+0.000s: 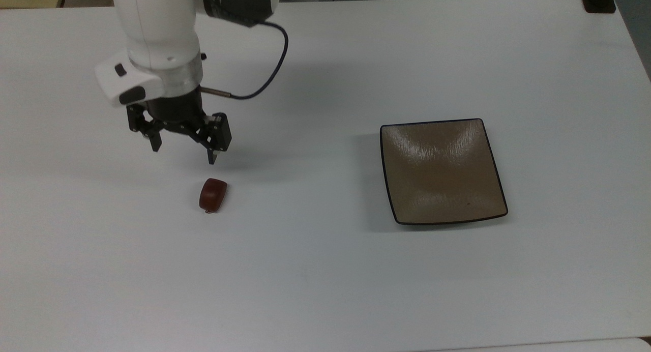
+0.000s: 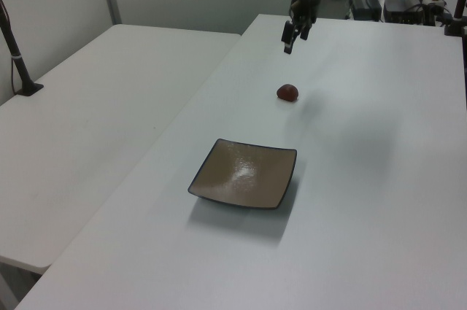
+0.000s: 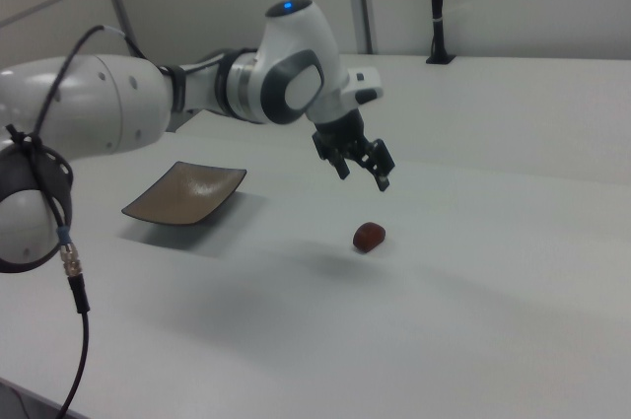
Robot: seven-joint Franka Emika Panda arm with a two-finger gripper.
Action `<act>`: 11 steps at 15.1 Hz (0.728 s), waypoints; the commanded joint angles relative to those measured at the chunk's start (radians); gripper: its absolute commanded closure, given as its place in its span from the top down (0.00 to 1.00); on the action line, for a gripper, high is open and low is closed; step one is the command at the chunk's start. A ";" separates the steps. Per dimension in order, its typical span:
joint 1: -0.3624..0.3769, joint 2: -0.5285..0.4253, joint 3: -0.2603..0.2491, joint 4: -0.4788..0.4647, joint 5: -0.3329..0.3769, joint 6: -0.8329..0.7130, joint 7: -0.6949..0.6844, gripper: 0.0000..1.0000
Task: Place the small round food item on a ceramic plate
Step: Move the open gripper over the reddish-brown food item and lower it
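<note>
- Top view: gripper (image 1: 184, 155) hangs above the table (image 1: 325, 291), fingers spread wide, nothing between them. Food item (image 1: 212, 194) lies on the table just below and slightly toward the top view's right of the fingertips, apart from them. Plate (image 1: 442, 171) sits well off toward the top view's right of the gripper, bare. White arm (image 1: 155, 31) reaches in from the upper edge, with a dark cable (image 1: 264, 72) looping beside the wrist.
- Left view: gripper (image 2: 293, 35) hovers in the air over the far part of the table (image 2: 379, 179), jaws parted and holding nothing. Food item (image 2: 287, 92) rests on the surface below it, nearer the camera, untouched. Plate (image 2: 244, 173) lies nearer still, well apart from both.
- Right view: gripper (image 3: 363, 169) points down and toward the right view's right, open wide, empty. Food item (image 3: 370, 236) sits on the table (image 3: 473, 340) under the fingertips with clear air between. Plate (image 3: 187, 193) stands off toward the right view's left, behind the arm (image 3: 197, 94).
</note>
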 commanded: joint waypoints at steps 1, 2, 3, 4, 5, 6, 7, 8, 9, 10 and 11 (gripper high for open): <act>-0.005 0.077 0.008 0.014 -0.038 0.074 0.025 1.00; -0.005 0.094 0.008 0.013 -0.041 0.094 0.025 1.00; -0.005 0.108 0.009 0.005 -0.042 0.115 0.025 1.00; -0.003 0.122 0.016 -0.001 -0.042 0.140 0.025 1.00; -0.003 0.134 0.022 -0.002 -0.044 0.161 0.025 1.00; -0.005 0.150 0.025 -0.005 -0.044 0.174 0.026 1.00; -0.003 0.160 0.029 -0.006 -0.044 0.181 0.028 1.00; -0.003 0.171 0.029 -0.007 -0.044 0.189 0.028 1.00; -0.003 0.180 0.032 -0.007 -0.047 0.192 0.028 1.00; -0.003 0.187 0.039 -0.010 -0.056 0.192 0.028 1.00; -0.003 0.194 0.042 -0.018 -0.067 0.192 0.028 1.00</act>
